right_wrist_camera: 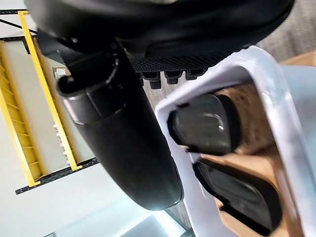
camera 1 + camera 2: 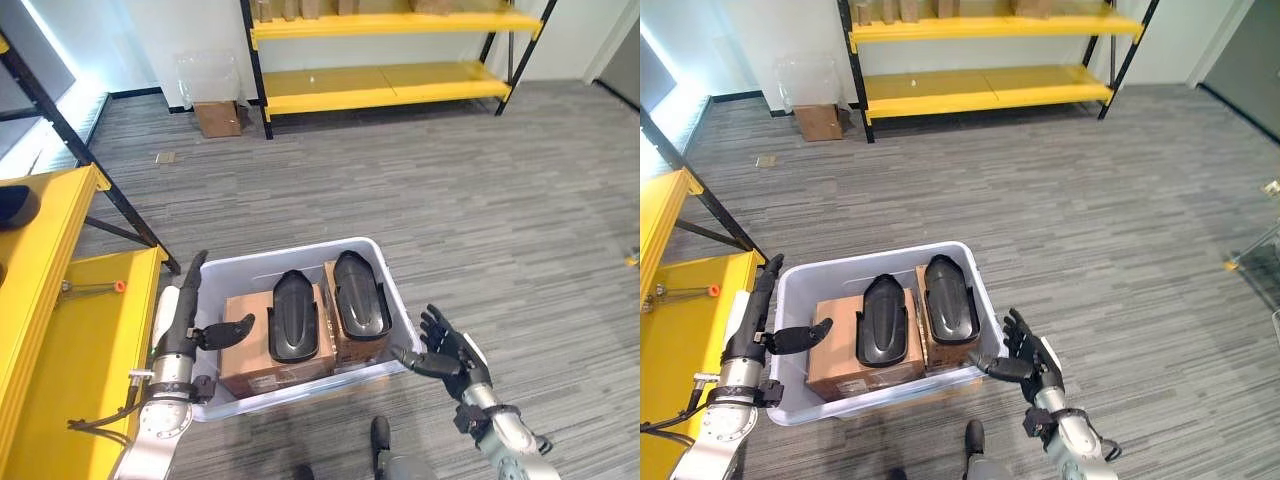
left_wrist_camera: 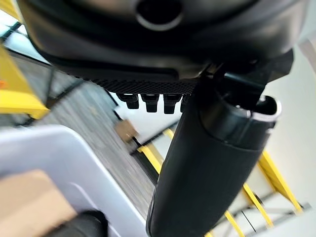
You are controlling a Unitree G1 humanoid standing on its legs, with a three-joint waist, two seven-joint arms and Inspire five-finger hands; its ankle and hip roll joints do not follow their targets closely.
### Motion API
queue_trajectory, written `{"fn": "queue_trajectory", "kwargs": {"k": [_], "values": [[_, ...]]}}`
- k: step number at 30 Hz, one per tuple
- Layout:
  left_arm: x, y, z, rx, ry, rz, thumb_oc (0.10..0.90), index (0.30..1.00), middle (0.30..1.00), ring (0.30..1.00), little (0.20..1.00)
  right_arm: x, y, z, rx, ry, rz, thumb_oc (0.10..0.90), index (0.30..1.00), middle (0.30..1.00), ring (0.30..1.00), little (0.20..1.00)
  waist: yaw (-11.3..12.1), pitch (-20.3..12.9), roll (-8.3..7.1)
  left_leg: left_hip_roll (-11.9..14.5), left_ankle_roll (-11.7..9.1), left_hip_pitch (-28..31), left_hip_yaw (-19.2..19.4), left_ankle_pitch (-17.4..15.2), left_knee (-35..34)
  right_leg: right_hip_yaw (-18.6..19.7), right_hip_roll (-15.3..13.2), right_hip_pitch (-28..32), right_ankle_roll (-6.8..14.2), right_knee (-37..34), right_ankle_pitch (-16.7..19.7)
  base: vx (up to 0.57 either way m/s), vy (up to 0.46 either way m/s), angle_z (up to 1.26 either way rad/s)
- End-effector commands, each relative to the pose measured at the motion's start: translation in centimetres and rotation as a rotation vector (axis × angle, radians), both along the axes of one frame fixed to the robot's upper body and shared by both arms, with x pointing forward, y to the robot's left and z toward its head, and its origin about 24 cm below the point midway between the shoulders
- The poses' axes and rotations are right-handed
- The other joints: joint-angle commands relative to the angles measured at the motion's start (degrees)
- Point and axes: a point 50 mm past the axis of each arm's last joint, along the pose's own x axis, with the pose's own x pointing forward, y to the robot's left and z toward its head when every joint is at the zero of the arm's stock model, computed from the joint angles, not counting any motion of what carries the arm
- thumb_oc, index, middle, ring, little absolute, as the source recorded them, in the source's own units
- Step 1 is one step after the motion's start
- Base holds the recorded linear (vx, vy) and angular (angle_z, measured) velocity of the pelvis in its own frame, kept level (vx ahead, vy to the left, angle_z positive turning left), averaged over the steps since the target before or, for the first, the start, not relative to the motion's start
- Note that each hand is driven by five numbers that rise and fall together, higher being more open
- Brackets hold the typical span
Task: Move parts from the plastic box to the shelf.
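Closest to the camera, at about seven o'clock, the left hand (image 2: 180, 335) lies along the box's (image 2: 395, 290) left wall, fingers straight along the outside and the thumb reaching in over the rim above a carton (image 2: 245, 355). Nothing is gripped; the hand is flat and apart.

Moving right, the pale plastic box sits on the grey floor (image 2: 480, 200) at six o'clock. Inside, two brown cartons lie side by side, and on them rest two black moulded parts (image 2: 293, 317), long and rounded, with a gap between their sides. The parts are in the box; none is on a shelf yet.

At five o'clock the right hand (image 2: 445, 350) hangs just beside the box's right wall, fingers spread and relaxed, thumb pointing at the rim, holding nothing.

The step in hand looks like bracing the box from both sides. To do it well, both palms should press the walls evenly and low enough that the box will not tip, and the right hand must close the gap first.

A yellow shelf (image 2: 390, 90) stands well away at twelve o'clock, another (image 2: 70, 330) near at nine.

No writing can be read on the cartons or the box.
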Motion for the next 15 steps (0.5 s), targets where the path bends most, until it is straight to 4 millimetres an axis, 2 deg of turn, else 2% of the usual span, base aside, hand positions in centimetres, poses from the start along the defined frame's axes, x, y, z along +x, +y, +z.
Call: {"fn": "queue_trajectory", "kwargs": {"k": [1, 4, 11, 13, 15], "values": [[2.5, -1.0, 5.7, 0.078, -0.295, -0.083, 0.900, 1.000, 1.000, 1.000, 1.000, 1.8, -1.0, 4.0, -0.017, -0.206, -0.033, 0.900, 1.000, 1.000, 1.000, 1.000, -2.1, -3.5, -0.74, 1.8, -0.3, -1.8, 2.3, -2.7, -0.2, 1.1, -1.3, 4.0, 4.9, 0.0, -7.5, 0.10, -0.044, -0.06], [2.7, -1.0, 6.1, 0.152, -0.300, -0.088, 0.900, 1.000, 1.000, 1.000, 1.000, 1.6, -1.6, 4.1, -0.034, -0.203, -0.043, 0.900, 1.000, 1.000, 1.000, 1.000, -2.9, -3.5, -0.28, 2.3, -0.7, -1.6, 2.7, -2.1, -0.2, 1.9, -1.0, 4.6, 4.6, 0.0, -8.0, 0.11, -0.045, 0.03], [3.8, -0.8, 6.1, 0.187, -0.255, -0.087, 0.900, 1.000, 1.000, 1.000, 1.000, 1.3, -2.7, 4.3, -0.066, -0.195, -0.101, 0.900, 1.000, 1.000, 1.000, 1.000, -5.1, -3.2, 0.60, 2.9, -1.2, -2.0, 4.6, -1.6, -0.2, 3.2, -0.6, 4.1, 4.4, 0.0, -8.5, 0.08, -0.008, -0.10], [4.2, -1.1, 6.4, 0.256, -0.276, -0.089, 0.900, 1.000, 1.000, 1.000, 1.000, 1.3, -2.9, 4.4, -0.079, -0.203, -0.101, 0.900, 1.000, 1.000, 1.000, 1.000, -6.0, -2.7, 0.98, 3.0, -1.3, -2.4, 5.4, -1.5, -0.2, 3.9, -0.5, 3.3, 4.4, 0.0, -8.5, 0.02, 0.029, -0.27], [4.5, -1.4, 6.7, 0.412, -0.305, -0.103, 0.900, 1.000, 1.000, 1.000, 1.000, 1.3, -3.2, 4.6, -0.085, -0.210, -0.099, 0.900, 1.000, 1.000, 1.000, 1.000, -6.7, -2.4, 1.24, 3.0, -1.4, -2.8, 6.0, -1.5, -0.2, 4.5, -0.4, 2.5, 4.5, 0.0, -8.3, 0.00, 0.027, -0.14]]}}
